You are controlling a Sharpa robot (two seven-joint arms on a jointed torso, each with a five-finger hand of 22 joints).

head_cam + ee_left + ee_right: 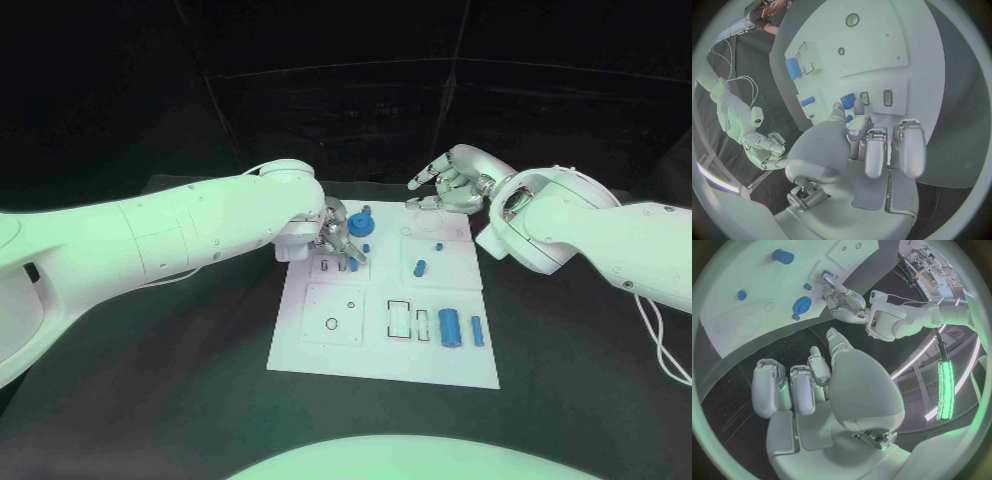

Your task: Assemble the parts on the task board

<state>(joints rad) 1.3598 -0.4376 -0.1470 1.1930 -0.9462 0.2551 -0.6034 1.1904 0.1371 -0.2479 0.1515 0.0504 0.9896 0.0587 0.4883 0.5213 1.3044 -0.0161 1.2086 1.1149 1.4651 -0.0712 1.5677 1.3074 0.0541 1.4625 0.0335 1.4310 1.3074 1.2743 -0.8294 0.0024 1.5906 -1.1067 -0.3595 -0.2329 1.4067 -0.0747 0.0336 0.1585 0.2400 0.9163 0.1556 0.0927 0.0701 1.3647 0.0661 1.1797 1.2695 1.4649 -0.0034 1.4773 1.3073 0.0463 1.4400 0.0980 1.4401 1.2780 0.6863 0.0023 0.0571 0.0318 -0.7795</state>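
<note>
Just beyond the left hand's (pixel 335 238) fingertips: small blue part (pixel 848 101), on the far-left section of the task board (pixel 433 365), beside two small slots (pixel 887 97). Probably sits there as the next piece for one of those slots. Thumb and a fingertip are right by it in the left wrist view, but cannot tell whether pinched or merely neared; any contact point hidden behind the thumb. Fingers bent down toward the board, close together, apparently poised for fine work on something small.

Just past that hand, blue gear (pixel 361 218), seemingly seated on the board. Farther toward the robot, well apart from the hand, blue cylinder (pixel 449 326) and narrow blue bar (pixel 477 330), lying side by side next to rectangular recesses, apparently not yet placed.

Beyond the board's far edge, right hand (pixel 450 185): hovers with fingers curled in, holds nothing, likely parked clear of the working area. Underside of left palm, and any part beneath it, hidden in the head view.
</note>
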